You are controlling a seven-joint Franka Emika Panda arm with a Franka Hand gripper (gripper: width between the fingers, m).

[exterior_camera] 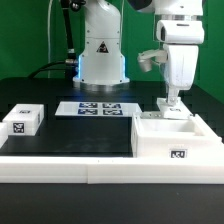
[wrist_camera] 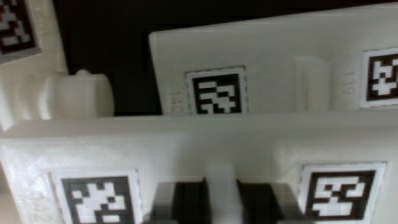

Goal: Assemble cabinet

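Front edge: a white rail runs along the near side of the black surface.
Cabinet body: open-topped white box at the exterior view's right, just behind the rail, with a tag on its front wall.
Small white block: tagged, at the exterior view's left, well apart from the body.
Gripper: down at the body's back wall, pointing straight down.
Jaws: dark fingers sit closed on the ridge of a tagged white panel. They pinch it.
Marker board: flat, mid-surface.
Arm base: behind it.
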